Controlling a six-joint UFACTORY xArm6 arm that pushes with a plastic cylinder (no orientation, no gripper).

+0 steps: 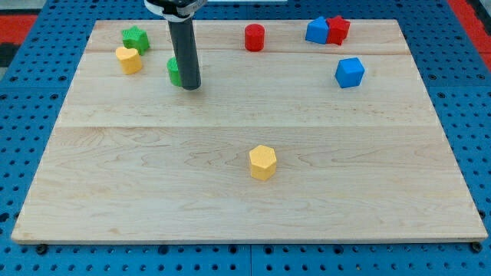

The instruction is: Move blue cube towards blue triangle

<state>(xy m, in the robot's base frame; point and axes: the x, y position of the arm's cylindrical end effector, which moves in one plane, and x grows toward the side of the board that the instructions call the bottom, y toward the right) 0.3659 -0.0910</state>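
Note:
The blue cube (349, 72) sits on the wooden board at the upper right. The blue triangle-like block (316, 30) lies near the view's top, touching a red star-shaped block (337, 29) on its right. My tip (190, 86) rests on the board at the upper left, far to the left of the blue cube. It stands right against a green block (174, 71), which the rod partly hides.
A green star block (135, 37) and a yellow block (129, 59) lie at the upper left. A red cylinder (254, 37) stands at the top middle. A yellow hexagonal block (262, 162) lies below centre. The board's edge (245, 239) borders blue pegboard.

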